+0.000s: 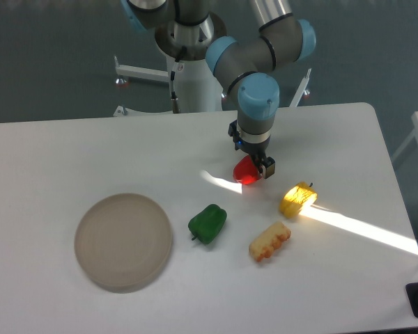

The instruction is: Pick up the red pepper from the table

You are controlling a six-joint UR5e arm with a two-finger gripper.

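The hand (255, 164) stood low over the red pepper (245, 172) at mid-counter (56, 160); whether it gripped was unclear. Best to close squarely, then lift straight, avoiding the yellow piece (297, 200) nearby.

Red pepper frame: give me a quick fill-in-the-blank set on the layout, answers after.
1. The tool is down at the ____ pepper.
2. The green pepper lies to the ____ of the beige disc in the image.
3. A bright strip of ____ crosses the table under the yellow curved piece.

Answers: red; right; light
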